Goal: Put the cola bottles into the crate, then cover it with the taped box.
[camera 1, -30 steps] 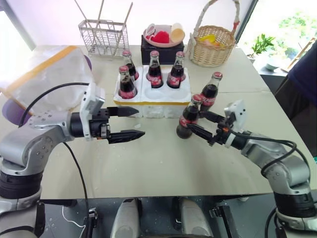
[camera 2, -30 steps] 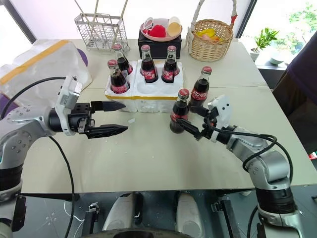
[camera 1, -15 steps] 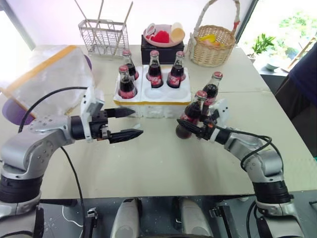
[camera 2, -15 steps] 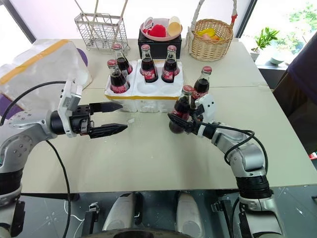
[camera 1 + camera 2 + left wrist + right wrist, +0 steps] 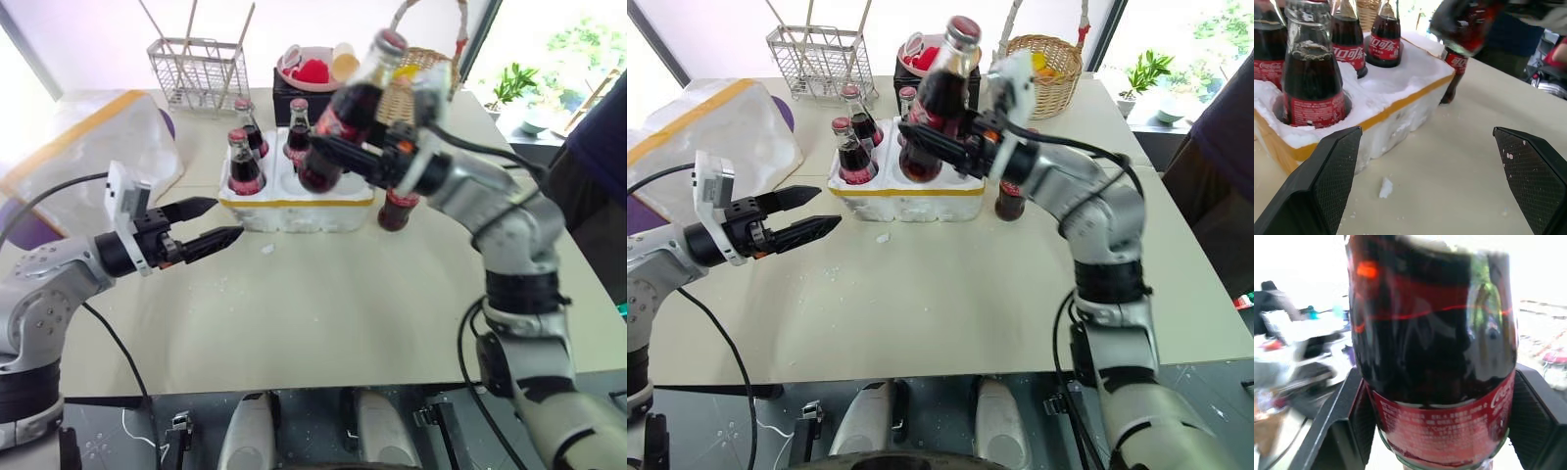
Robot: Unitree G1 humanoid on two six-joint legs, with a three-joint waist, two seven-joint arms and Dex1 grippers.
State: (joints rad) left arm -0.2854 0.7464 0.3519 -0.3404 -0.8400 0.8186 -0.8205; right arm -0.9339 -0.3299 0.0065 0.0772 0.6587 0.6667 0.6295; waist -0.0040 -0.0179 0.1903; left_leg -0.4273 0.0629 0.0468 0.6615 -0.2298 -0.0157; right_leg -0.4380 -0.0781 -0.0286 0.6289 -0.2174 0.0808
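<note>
Right hand carrying cola bottle number 5 over the crate

The right hand is clamped on a cola bottle, held tilted in the air above the crate; I'd straighten it upright and lower it slowly into a free front well, keeping clear of the 4 bottles already seated. 1 more bottle stands on the tabletop just beside the crate, and the taped box waits off to the left. The left hand hovers empty, fingers apart. Labels are red with white Coca-Cola script, plus Chinese characters in the left wrist view.
</note>
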